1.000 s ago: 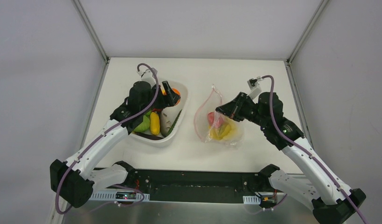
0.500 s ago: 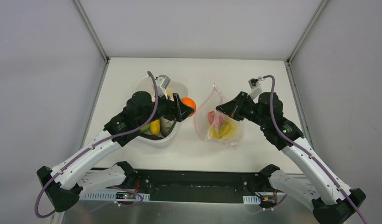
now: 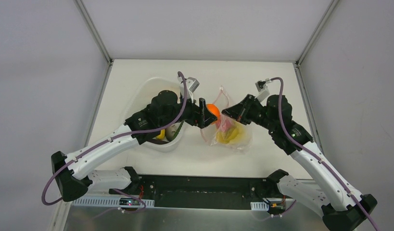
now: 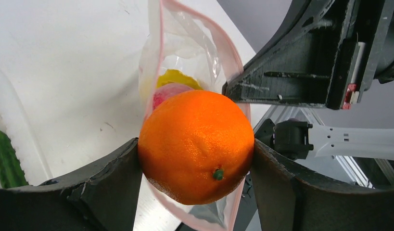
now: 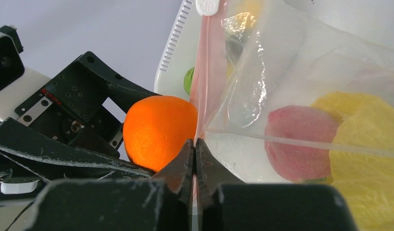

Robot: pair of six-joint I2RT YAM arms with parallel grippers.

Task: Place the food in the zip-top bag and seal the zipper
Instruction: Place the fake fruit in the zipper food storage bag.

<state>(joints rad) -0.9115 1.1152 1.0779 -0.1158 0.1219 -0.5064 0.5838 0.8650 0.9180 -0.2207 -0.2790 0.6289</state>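
The left jaws are closed wide around an orange (image 5: 158,130), one piece of the food, which is gripped by its sides and carried right at the mouth of the zip-top bag (image 3: 232,137). The right jaws are shut tight on the bag's rim. The zipper (image 5: 210,67) is pinched there, so that one side of the mouth is lifted away from the other. A pink-red piece (image 5: 300,142) and a yellow piece (image 5: 365,144) are already lying inside the bag.

The step in hand is judged to be the loading of the orange: it is lined up with the opening but appears not yet inside. Next, the fruit would need to be pushed past the pink strip into the pocket and only then released. The mouth looks scarcely wider than the fruit, so the film could be snagged or dragged out of the right jaws.

More food, a green piece (image 4: 5,159) among it, is left in the white tub (image 3: 147,89) on the left, so sealing is some way off.

Room is tight between the two wrists, which nearly meet over the bag. Open room is seen on the worktop (image 3: 272,79) beyond the bag, and the enclosure walls stand well apart from both arms.
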